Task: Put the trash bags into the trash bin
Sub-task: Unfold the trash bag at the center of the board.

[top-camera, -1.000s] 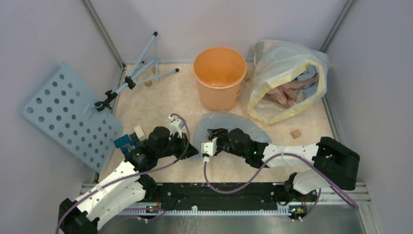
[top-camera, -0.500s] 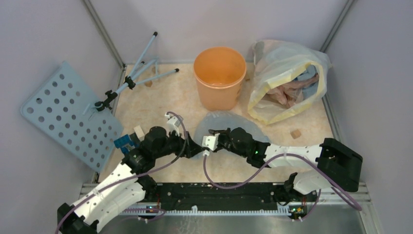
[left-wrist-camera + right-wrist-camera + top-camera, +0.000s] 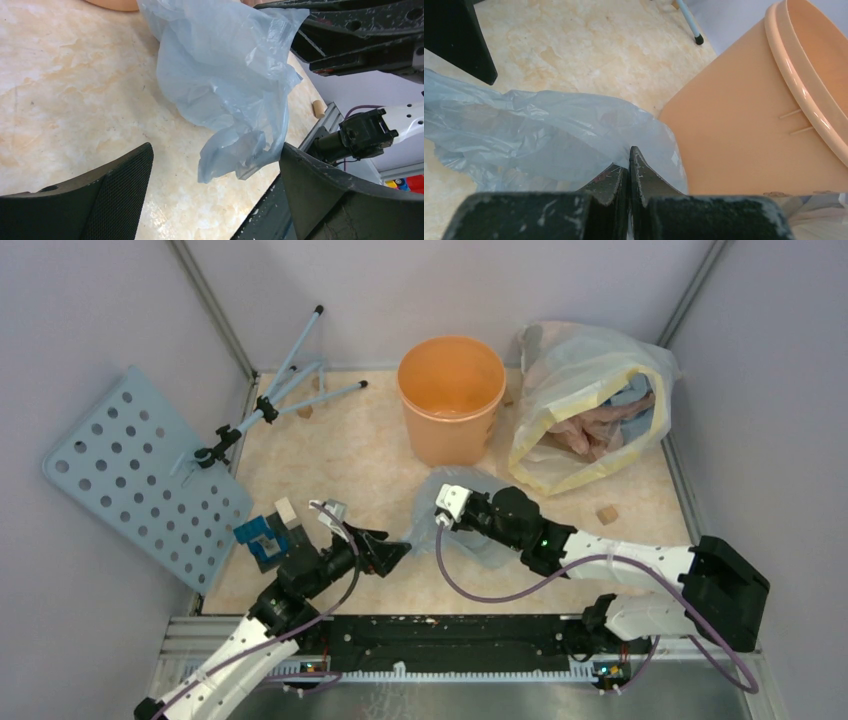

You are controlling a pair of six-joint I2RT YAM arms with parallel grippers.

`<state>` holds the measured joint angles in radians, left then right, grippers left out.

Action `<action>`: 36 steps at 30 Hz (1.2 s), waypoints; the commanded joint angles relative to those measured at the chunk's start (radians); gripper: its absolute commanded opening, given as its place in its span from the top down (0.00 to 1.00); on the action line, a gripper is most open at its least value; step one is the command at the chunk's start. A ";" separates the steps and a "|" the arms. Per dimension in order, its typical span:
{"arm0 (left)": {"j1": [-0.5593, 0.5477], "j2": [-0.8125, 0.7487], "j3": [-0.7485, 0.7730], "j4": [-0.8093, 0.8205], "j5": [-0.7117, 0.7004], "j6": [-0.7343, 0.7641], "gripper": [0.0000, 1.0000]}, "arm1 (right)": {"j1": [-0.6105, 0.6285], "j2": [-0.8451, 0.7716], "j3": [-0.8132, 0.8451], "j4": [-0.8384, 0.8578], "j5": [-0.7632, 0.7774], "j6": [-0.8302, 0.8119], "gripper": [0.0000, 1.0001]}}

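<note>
Top external view: the task is not yet done. The trash bag (image 3: 432, 526) is outside the bin (image 3: 450, 437), over the table (image 3: 340, 460) on the near side of the bin, in the middle between the two arms. The bin stands upright at the far side and, as far as I can see, it has nothing inside.

The right gripper (image 3: 629, 154) is clenched on a fold of the thin bluish plastic. In the right wrist view the two fingers are pressed together with the film between them, and the orange wall of the bin (image 3: 744, 125) is just beside. The left gripper (image 3: 215, 160) is released, with its jaws wide apart and nothing between them; the loose lower part of the bag (image 3: 225, 90) hangs in front of it. I cannot tell if this part touches the table.

What is left, in my judgement: to lift the bag above the rim, bring it over the opening and let it go.

Around: a big clear bag with yellow edges (image 3: 590, 405) lies just to the right of the bin, a blue board with holes (image 3: 130, 475) and a small tripod (image 3: 280, 390) are at the left, and a little block (image 3: 605, 513) at the right. Nothing stands between the bag and the bin; only the tall rim and the soft hanging plastic may give difficulty.
</note>
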<state>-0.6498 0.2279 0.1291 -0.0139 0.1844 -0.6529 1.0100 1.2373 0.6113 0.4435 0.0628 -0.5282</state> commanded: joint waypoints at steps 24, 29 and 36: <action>-0.002 0.244 -0.075 0.594 0.225 0.079 0.01 | -0.095 0.034 0.177 -0.111 0.029 0.209 1.00; -0.002 0.301 -0.048 0.580 0.202 0.109 0.02 | -0.111 0.053 0.197 -0.102 0.023 0.231 1.00; -0.001 0.371 -0.004 0.568 0.115 0.190 0.37 | -0.122 0.071 0.218 -0.106 0.009 0.243 1.00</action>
<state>-0.6498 0.5701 0.0692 0.5045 0.3561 -0.5362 0.8986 1.3029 0.7746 0.3092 0.0845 -0.3096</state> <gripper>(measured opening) 0.714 0.004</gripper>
